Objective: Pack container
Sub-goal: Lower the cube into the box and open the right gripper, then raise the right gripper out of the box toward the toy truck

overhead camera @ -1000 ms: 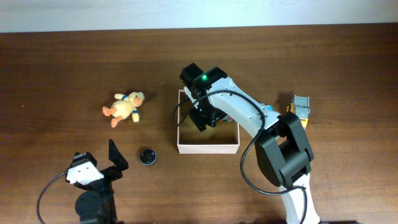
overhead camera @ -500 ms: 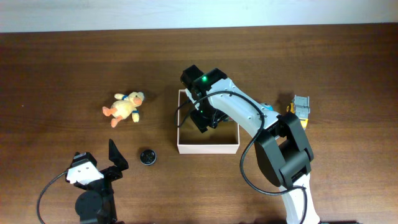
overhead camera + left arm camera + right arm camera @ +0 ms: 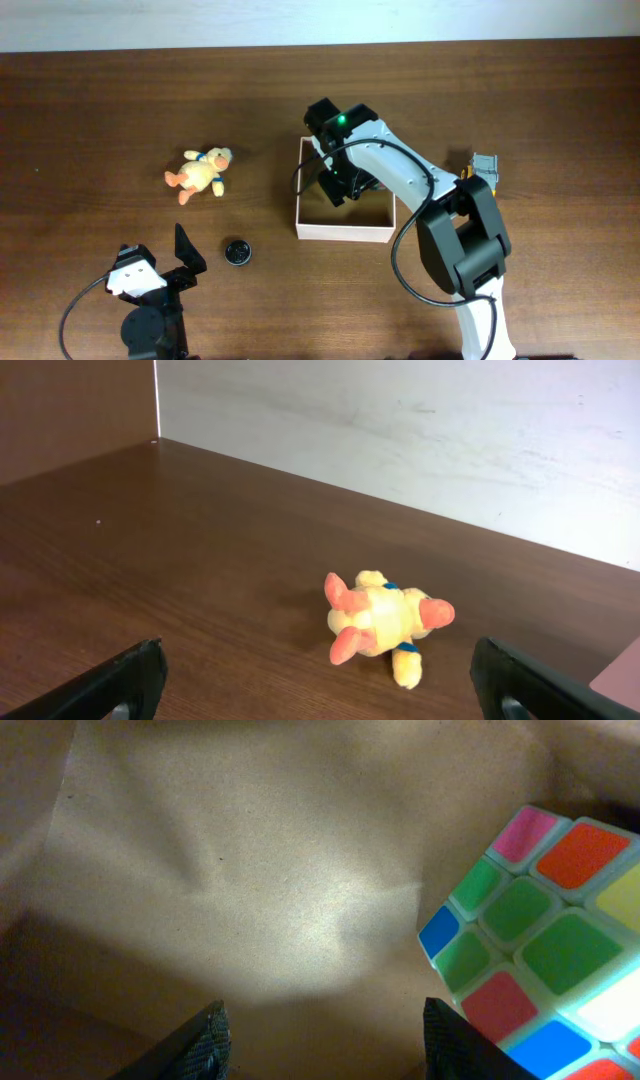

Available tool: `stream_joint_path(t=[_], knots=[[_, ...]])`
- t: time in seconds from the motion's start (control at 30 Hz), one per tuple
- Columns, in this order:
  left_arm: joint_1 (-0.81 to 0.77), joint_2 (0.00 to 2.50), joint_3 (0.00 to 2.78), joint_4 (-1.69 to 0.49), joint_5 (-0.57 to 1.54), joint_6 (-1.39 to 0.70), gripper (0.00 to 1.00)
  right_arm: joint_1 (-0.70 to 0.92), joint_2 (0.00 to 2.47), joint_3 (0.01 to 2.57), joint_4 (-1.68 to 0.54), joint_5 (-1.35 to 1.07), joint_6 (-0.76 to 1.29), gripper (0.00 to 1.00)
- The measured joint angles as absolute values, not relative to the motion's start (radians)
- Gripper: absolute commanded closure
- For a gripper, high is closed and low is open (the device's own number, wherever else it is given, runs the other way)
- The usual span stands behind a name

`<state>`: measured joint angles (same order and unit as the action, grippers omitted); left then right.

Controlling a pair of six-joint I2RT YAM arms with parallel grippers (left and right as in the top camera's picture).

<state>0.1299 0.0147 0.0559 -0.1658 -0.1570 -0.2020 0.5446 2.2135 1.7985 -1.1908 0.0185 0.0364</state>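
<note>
**A:** The right gripper [image 3: 330,1045], is it clenched on anything?

**B:** No, it is released. Its fingers stand apart, with only the tan floor of the container [image 3: 340,232] between them. It hangs low inside the container, in the left half.

**A:** And the puzzle cube [image 3: 545,930]?

**B:** Inside the container too, just beside one finger. I cannot tell whether they touch.

**A:** Where is the container?

**B:** About mid-table [image 3: 100,100], with the right arm reaching in over its right wall. A plush duck [image 3: 200,172] lies well to the left of the container. A small black round thing [image 3: 236,251] sits off its front left corner. Farther out that way, the left gripper [image 3: 315,665] is spread wide and empty, facing the duck. Right of the container, a yellow-and-grey toy [image 3: 485,170] shows partly behind the arm.
</note>
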Motion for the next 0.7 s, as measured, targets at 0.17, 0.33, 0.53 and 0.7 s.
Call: stream_joint_path(t=[0.17, 0.33, 0.53, 0.7], knots=[[0.13, 0.015, 0.056, -0.166, -0.157, -0.202, 0.01, 0.544, 2.214, 1.798, -1.176, 0.019, 0.017, 0.43], [0.13, 0.015, 0.056, -0.166, -0.157, -0.202, 0.01, 0.545, 2.214, 1.798, -1.148, 0.007, -0.008, 0.42], [0.13, 0.015, 0.056, -0.166, -0.157, -0.202, 0.01, 0.545, 2.214, 1.811, -1.137, -0.01, -0.017, 0.42], [0.13, 0.015, 0.056, -0.166, -0.157, -0.202, 0.01, 0.545, 2.214, 1.881, -1.161, -0.017, -0.028, 0.42]])
